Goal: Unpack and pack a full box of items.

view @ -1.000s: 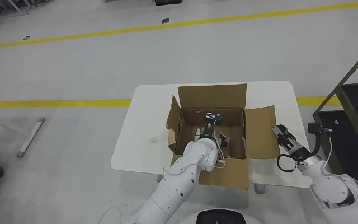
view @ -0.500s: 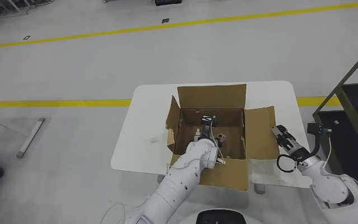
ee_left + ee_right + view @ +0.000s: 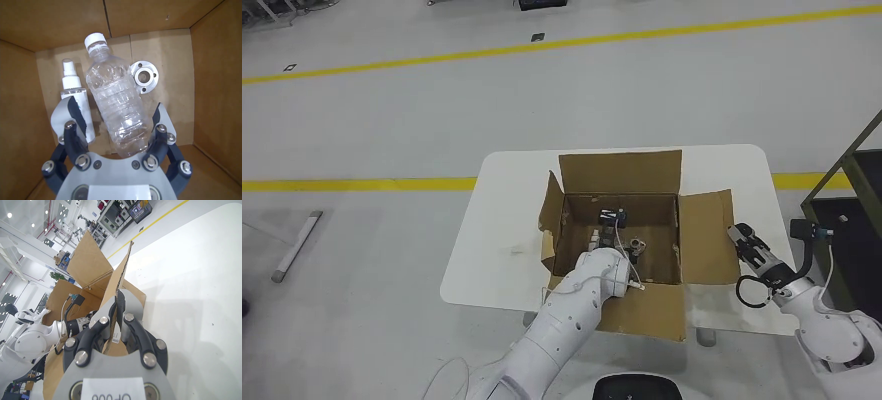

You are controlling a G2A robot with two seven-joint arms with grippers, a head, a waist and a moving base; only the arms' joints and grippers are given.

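Box: brown cardboard, flaps open, standing on the white worktop, a little toward its 3 o'clock side.

Contents, on the box floor:
- Bottle: clear plastic, white cap, lying on its side.
- Spray: small, white pump head, lying just beside the bottle, toward the box's 9 o'clock wall.
- Flange: steel disc with bolt holes, lying flat on the bottle's other side. Its rim is partly hidden behind the bottle's shoulder; contact cannot be told.

Left end effector: inside the box, its arm crossing the 6 o'clock flap. Fingers are spread wide, one on each side of the bottle's lower half, with a gap showing on the spray side. It grips nothing.

Right end effector: at the box's 3 o'clock, fingers pinched tight on the outer edge of the side flap.

Scrap: small and pale, on the worktop at the box's 9 o'clock, too small to tell.
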